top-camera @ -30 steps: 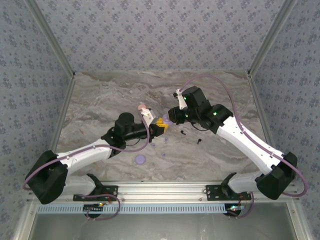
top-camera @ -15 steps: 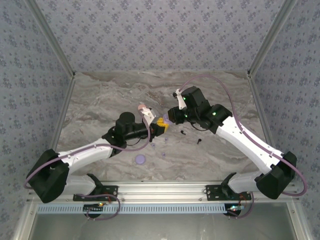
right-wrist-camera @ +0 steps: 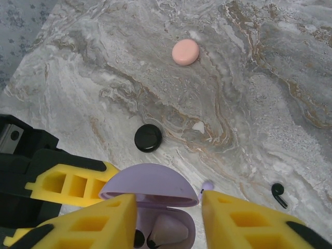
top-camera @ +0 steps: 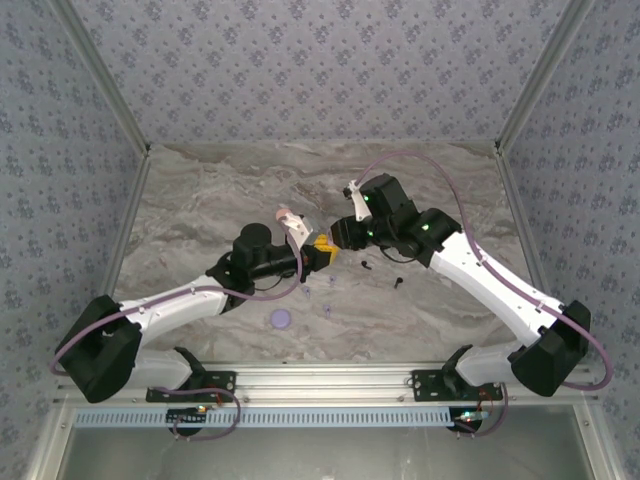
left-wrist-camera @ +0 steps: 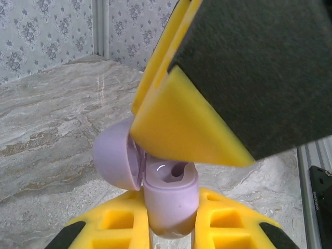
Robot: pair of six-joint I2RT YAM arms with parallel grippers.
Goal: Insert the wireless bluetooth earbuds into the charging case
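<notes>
My left gripper [left-wrist-camera: 172, 224] is shut on the lavender charging case [left-wrist-camera: 171, 193], held upright with its lid [left-wrist-camera: 115, 160] hinged open. In the right wrist view, the case's empty hollows show under the raised lid [right-wrist-camera: 148, 184]. My right gripper [right-wrist-camera: 169, 208] hovers right over the case, open, its yellow fingers [right-wrist-camera: 244, 218] on either side and holding nothing. From above, both grippers [top-camera: 318, 250] [top-camera: 337, 237] meet at the table's middle. On the table lie a lavender earbud [right-wrist-camera: 207, 185] and a black earbud [right-wrist-camera: 278, 193].
A pink disc [right-wrist-camera: 185, 52] and a black disc [right-wrist-camera: 148, 138] lie on the marble beyond the case. A lavender disc [top-camera: 281, 318] sits nearer the arm bases. More small buds [top-camera: 368, 266] [top-camera: 399, 282] [top-camera: 330, 310] are scattered right of and in front of the grippers.
My right gripper's jaws have parted and it has shifted slightly left over the case. The left gripper keeps its hold on the case.
</notes>
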